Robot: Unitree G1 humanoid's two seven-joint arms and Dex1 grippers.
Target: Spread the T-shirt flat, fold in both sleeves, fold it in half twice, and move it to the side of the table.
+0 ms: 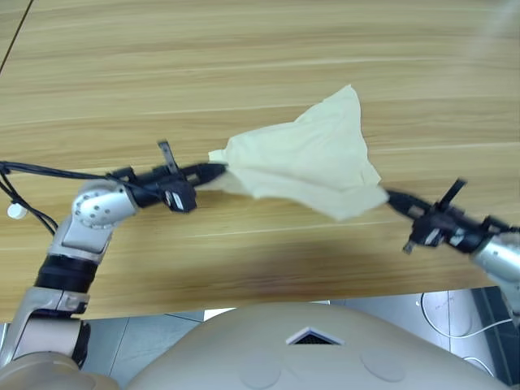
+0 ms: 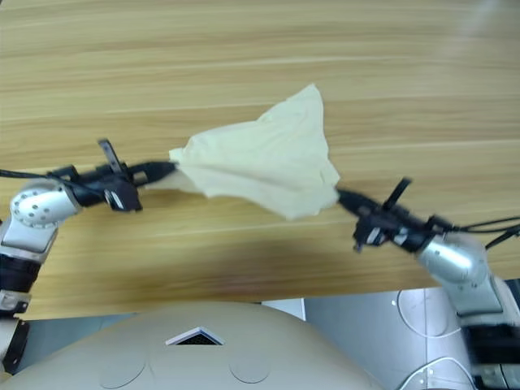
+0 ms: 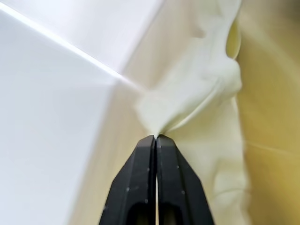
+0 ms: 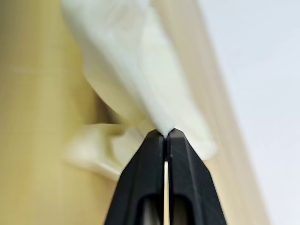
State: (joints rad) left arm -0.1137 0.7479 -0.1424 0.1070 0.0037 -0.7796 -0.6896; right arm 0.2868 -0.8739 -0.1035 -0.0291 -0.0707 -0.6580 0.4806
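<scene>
A pale yellow T-shirt (image 1: 305,158) hangs bunched above the wooden table (image 1: 244,49), stretched between my two grippers. My left gripper (image 1: 218,171) is shut on the cloth's left corner, and its black fingers (image 3: 145,173) pinch the fabric (image 3: 197,89) at their tips. At the right, my right gripper (image 1: 390,195) is shut on the shirt's lower right corner; its fingers (image 4: 154,173) clamp a fold of the cloth (image 4: 136,75). The shirt (image 2: 264,158) rises to a peak at the far side and sags in folds between the grippers.
The table's front edge (image 1: 268,296) runs just below both arms, with grey floor (image 1: 422,313) and a white cable beyond it. Bare wood lies on the far half of the table.
</scene>
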